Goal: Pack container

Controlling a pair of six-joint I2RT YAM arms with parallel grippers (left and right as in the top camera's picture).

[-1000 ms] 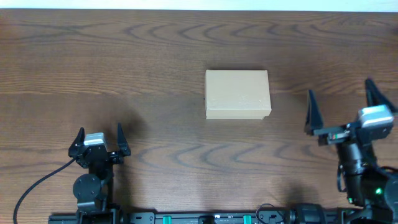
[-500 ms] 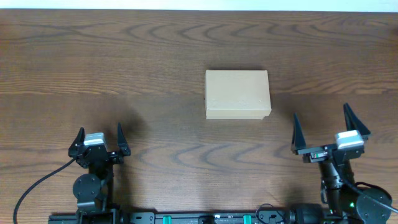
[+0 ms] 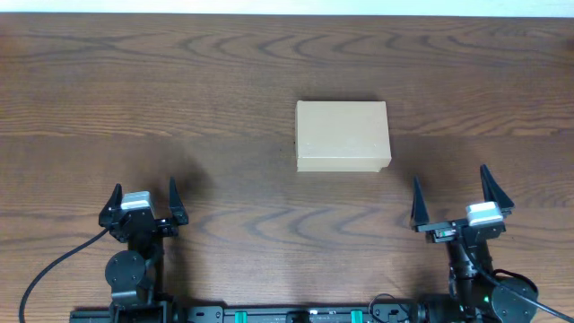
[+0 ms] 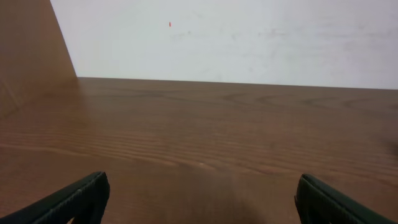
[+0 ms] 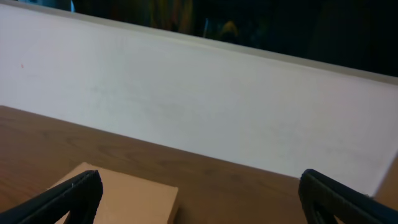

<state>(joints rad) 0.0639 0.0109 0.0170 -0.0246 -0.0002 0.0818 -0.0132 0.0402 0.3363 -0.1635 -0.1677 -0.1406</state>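
The container [image 3: 343, 135] is a small light-tan cardboard box with its lid shut, lying flat near the middle of the wooden table. Its top also shows at the lower left of the right wrist view [image 5: 134, 196]. My left gripper [image 3: 143, 202] is open and empty at the front left, far from the box. My right gripper [image 3: 453, 197] is open and empty at the front right, a little in front of and to the right of the box. In the left wrist view only bare table lies between the open fingers [image 4: 199, 199].
The wooden table [image 3: 179, 108] fills the overhead view. A white wall [image 4: 236, 37] stands behind its far edge. A black cable [image 3: 54, 269] runs from the left arm toward the front left corner.
My right gripper has moved down and to the left, from the right edge of the table to the front right, staying open. The left arm and the box have not moved.
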